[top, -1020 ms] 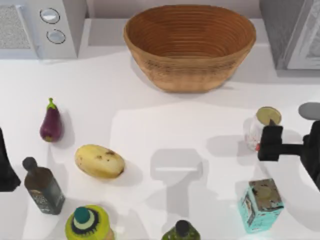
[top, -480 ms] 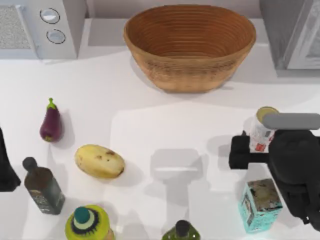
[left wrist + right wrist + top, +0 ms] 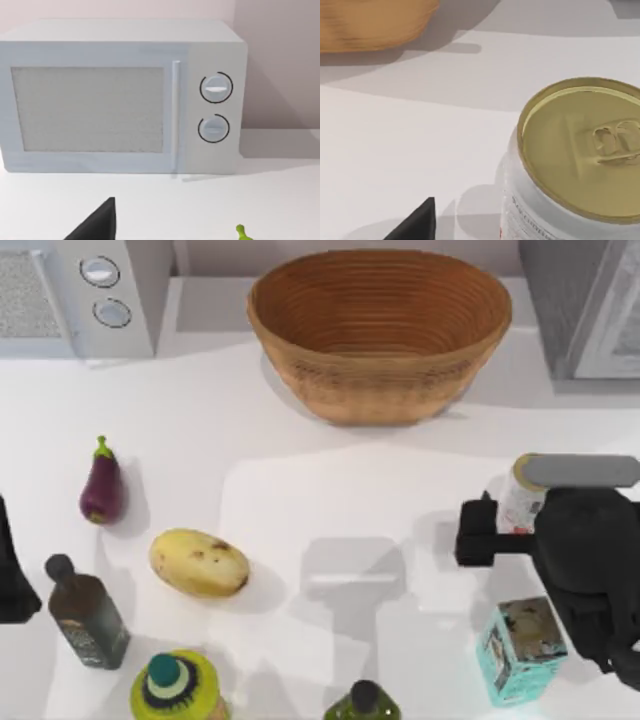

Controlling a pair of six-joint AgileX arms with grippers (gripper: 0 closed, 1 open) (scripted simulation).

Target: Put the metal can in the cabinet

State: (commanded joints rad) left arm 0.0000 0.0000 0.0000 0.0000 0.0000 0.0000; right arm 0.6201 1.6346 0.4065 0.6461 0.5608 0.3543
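Along the top view's left edge my left arm sits parked, a dark shape beside the dark bottle (image 3: 86,614); whether its fingers are apart or together I cannot tell. Its wrist camera looks at the white microwave (image 3: 120,97) at the back left corner. Moving rightward across the tabletop (image 3: 300,490) come the eggplant (image 3: 101,489), the potato (image 3: 198,562), and two more bottle tops at the near edge, with the wicker basket (image 3: 380,330) at the back centre.

Over on the right side stands the metal can (image 3: 522,502), upright, its long axis vertical, its gold lid (image 3: 585,145) facing up in the right wrist view. The right gripper (image 3: 500,535) is on it: a dark finger block lies just left of the can's base, the wrist body sits to the can's right, and a grey bar overlaps its lid from above. The can seems to lie between the fingers, though I cannot tell whether they are pinching it or only bracketing it. The teal carton (image 3: 521,648) stands nearer the front edge, apart from the can.

At the back right corner is the cabinet (image 3: 560,300), behind and slightly right of the can. I judge the coming move to be a firm grasp, a lift, then a carry toward the back; the right arm is far the nearer.
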